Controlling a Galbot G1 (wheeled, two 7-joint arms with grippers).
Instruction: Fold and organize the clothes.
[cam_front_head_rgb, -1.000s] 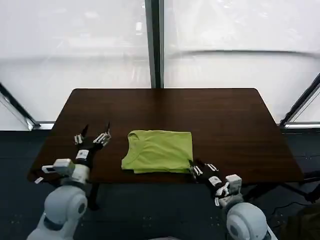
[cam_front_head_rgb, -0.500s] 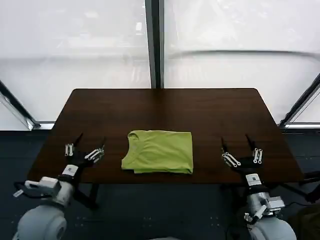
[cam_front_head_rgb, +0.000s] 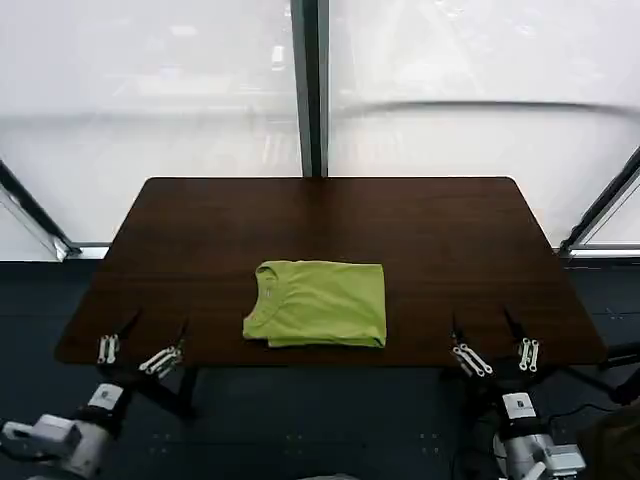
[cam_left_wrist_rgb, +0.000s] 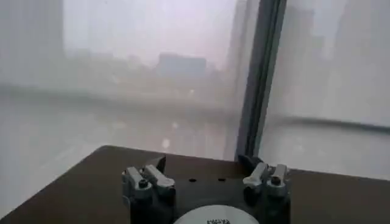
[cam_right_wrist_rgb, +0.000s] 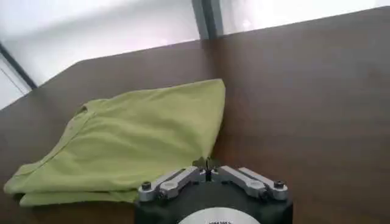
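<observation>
Both arms have withdrawn from the T-shirt (cam_front_head_rgb: 317, 303) over the last second. The left gripper (cam_front_head_rgb: 133, 350), which was beside the shirt's collar edge, now hangs at the table's (cam_front_head_rgb: 450, 230) near edge at 7 o'clock, fingers spread and empty. The right gripper (cam_front_head_rgb: 493, 352), which was touching the shirt's near right corner, now sits at 5 o'clock, also released. This retreat suggests the folding is finished.

The lime shirt lies at table centre, slightly toward the near edge, as a compact rectangle. Collar faces 9 o'clock. Layers stack flat with mostly even edges; the near left corner bulges slightly.
</observation>
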